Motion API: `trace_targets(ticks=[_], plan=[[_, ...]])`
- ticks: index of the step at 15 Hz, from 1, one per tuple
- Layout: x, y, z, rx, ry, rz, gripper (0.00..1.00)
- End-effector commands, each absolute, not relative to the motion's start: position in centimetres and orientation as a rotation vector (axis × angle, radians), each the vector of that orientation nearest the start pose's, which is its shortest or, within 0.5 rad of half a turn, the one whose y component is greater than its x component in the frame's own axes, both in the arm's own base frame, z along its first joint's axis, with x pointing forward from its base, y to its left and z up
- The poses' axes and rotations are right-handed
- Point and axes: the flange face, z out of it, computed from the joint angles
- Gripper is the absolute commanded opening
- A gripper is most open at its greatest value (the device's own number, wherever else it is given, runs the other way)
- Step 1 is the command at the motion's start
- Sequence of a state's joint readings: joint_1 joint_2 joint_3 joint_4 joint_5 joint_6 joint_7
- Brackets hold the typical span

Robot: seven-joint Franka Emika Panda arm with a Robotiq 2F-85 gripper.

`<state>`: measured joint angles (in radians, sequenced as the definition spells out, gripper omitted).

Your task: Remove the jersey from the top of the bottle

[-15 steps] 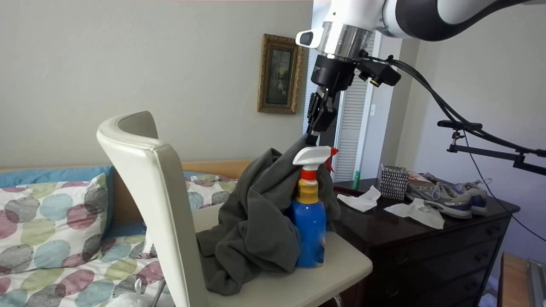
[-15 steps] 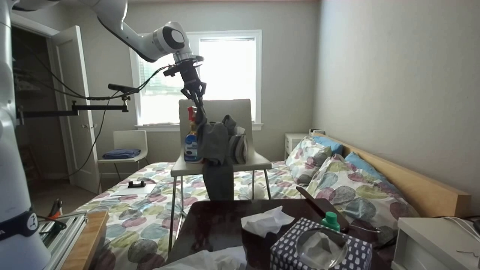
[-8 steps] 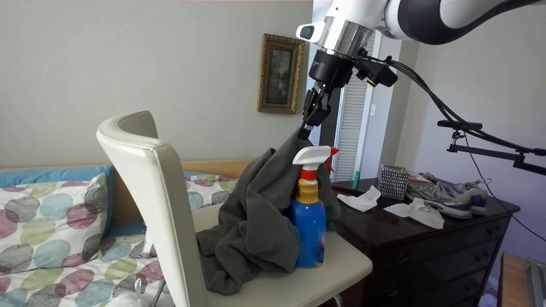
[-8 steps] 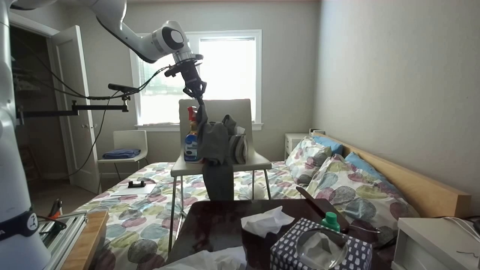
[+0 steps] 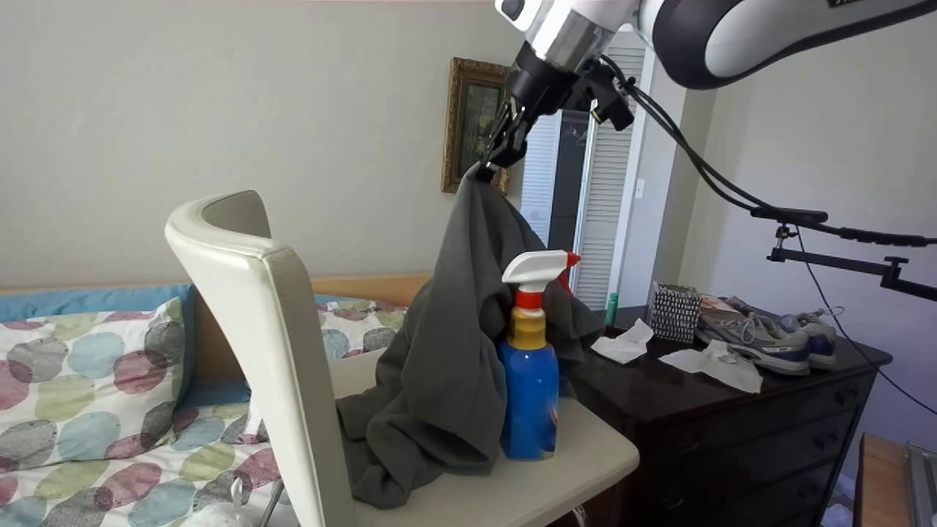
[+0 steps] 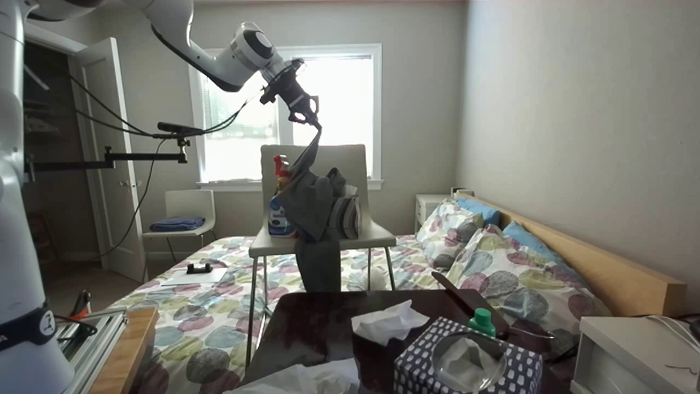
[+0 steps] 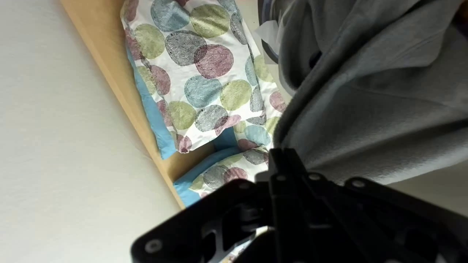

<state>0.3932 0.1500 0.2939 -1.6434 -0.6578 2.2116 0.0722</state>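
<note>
hand [image 5: 484, 173] closed tight, pinching top of gray jersey [image 5: 452, 351], w/ btl [image 5: 530, 402] nxt to it

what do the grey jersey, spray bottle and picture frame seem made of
The grey jersey seems soft, matte fabric, perhaps fleece: it drapes in rounded folds. The spray bottle is probably plastic, given its smooth, evenly blue body. The picture frame may be gilded wood; its dull gold surface looks carved.

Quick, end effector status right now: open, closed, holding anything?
End effector: closed, holding the gray jersey by its raised peak.
</note>
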Motion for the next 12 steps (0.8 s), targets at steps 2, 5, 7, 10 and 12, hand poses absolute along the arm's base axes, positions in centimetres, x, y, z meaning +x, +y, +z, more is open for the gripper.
trace_targets(ticks=[2,5,7,10,12], plan=[[54.8,42.0,52.4,-2.976,-1.485,-0.952,0.01],[54.7,44.9,47.4,-2.923,-1.567,-0.805,0.01],[54.1,46.8,44.4,-2.883,-1.608,-0.695,0.01],[53.6,48.7,40.4,-2.835,-1.652,-0.548,0.01],[53.4,49.3,38.4,-2.806,-1.666,-0.463,0.01]])
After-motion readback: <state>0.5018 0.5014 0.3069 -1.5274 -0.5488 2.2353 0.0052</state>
